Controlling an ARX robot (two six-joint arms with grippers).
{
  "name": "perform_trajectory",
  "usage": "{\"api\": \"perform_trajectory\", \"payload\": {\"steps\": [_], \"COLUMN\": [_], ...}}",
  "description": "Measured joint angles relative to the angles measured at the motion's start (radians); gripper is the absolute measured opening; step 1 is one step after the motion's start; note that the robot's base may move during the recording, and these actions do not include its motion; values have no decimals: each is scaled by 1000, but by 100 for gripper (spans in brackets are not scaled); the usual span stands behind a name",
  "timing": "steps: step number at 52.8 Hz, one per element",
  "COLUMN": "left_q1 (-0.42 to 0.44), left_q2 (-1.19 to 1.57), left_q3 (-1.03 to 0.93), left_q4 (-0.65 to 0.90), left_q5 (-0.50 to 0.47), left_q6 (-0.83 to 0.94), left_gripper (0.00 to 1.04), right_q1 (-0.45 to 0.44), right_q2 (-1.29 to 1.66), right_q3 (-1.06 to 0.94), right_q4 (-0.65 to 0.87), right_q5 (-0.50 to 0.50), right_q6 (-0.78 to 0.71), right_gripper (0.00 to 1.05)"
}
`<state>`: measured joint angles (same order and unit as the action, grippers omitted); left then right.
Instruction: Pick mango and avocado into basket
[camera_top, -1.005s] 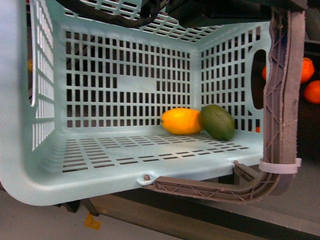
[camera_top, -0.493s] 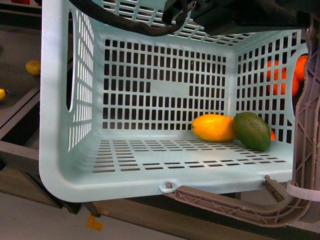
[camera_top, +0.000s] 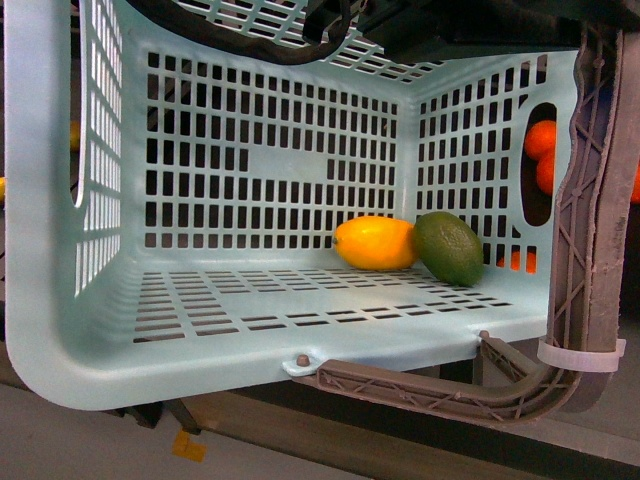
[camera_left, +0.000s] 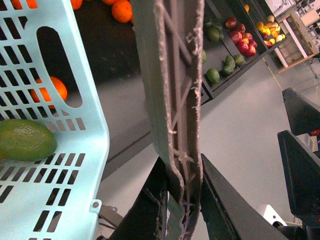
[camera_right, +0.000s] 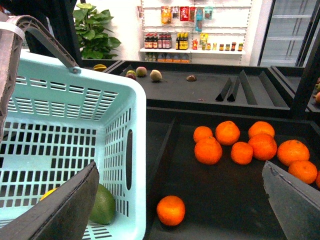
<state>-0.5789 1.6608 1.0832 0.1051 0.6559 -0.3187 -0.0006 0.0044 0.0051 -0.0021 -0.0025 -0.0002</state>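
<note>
The teal basket (camera_top: 260, 190) fills the front view, tipped so its inside faces the camera. The yellow-orange mango (camera_top: 375, 243) and the dark green avocado (camera_top: 450, 247) lie side by side inside it, touching, against the far corner. My left gripper (camera_left: 181, 200) is shut on the basket's grey-brown handle (camera_left: 172, 90), with the avocado (camera_left: 25, 140) visible inside the basket (camera_left: 75, 170). My right gripper (camera_right: 182, 200) hangs open over the dark orange bin, beside the basket wall (camera_right: 135, 165); the avocado (camera_right: 102, 205) shows through it.
Several oranges (camera_right: 242, 140) lie in the dark bin beside the basket, one orange (camera_right: 171, 210) close to its wall. Farther display bins hold green fruit (camera_left: 225, 65) and red apples (camera_left: 242, 42). Shelves with bottles (camera_right: 190, 40) stand at the back.
The basket has swung in the front view: first to the right, then back to the left. The mango and avocado stayed together in the corner.
</note>
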Motion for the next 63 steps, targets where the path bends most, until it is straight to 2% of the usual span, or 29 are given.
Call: {"api": "perform_trajectory", "payload": {"steps": [63], "left_q1": [-3], "left_q2": [0], "left_q3": [0], "left_q4": [0], "left_q5": [5], "left_q6": [-1], "left_gripper": [14], "right_q1": [0], "right_q2": [0], "right_q3": [0], "right_q4": [0], "right_q5": [0], "right_q6": [0], "right_gripper": [97]}}
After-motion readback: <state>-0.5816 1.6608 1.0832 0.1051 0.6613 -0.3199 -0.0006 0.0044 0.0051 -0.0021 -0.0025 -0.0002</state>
